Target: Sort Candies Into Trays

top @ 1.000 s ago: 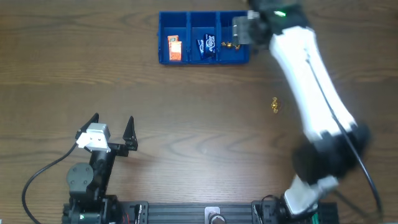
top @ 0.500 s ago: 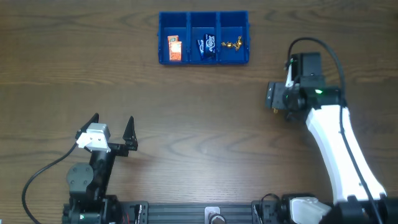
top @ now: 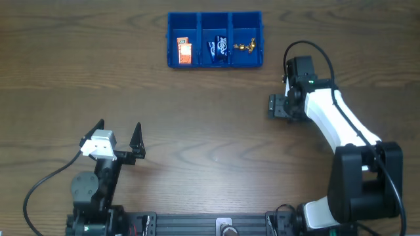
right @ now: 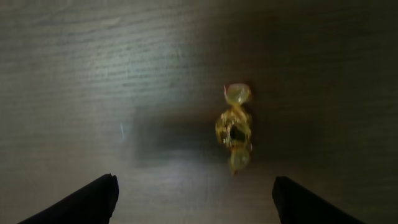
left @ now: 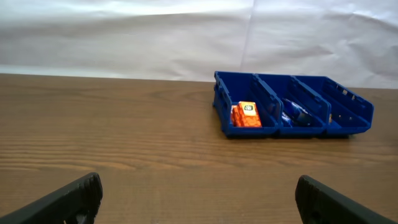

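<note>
Over the surface (top: 79,78), the right arm (top: 331,115) has swung back from the tray (top: 170,39). The right jaws, released, now hang above the loose candy (right: 233,130), which lies just ahead, between their tips. The left jaws, spread wide, have not moved. Well ahead of them the tray holds orange, blue and gold candy (top: 244,46), one colour per compartment.

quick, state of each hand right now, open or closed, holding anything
left hand: open, empty
right hand: open, empty, above the gold candy
</note>
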You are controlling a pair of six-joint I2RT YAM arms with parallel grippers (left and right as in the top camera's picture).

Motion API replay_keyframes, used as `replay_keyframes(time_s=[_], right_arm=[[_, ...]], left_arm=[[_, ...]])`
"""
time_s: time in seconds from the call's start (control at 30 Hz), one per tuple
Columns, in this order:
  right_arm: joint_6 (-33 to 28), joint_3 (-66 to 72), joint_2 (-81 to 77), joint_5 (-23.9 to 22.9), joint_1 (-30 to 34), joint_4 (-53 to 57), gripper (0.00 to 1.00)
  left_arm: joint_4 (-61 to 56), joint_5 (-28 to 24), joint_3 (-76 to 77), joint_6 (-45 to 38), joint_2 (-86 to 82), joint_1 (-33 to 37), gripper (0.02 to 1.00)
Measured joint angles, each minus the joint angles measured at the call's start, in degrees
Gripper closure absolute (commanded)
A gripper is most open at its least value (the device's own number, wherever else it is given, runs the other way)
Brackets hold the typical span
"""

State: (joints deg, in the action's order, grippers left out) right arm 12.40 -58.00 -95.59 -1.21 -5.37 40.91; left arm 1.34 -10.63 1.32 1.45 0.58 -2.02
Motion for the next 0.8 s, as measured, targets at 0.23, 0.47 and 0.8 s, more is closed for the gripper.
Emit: replay_keyframes(time_s=[0.23,0.47,0.8], right_arm=[[0.37,0.0,-2.51,0.04,1.88,-2.43,0.185],[0.39,0.0,-2.67,0.0,3.87,-3.52,0.185],[0.09,0.0,-6.29,0.02,4.09,-4.13,0.279]], left_arm=[[0.0,0.0,0.0,0.0,0.0,0.0,0.02],[0.0,0.0,0.0,0.0,0.0,0.0,0.023],[0.0,0.0,0.0,0.0,0.0,0.0,0.02]])
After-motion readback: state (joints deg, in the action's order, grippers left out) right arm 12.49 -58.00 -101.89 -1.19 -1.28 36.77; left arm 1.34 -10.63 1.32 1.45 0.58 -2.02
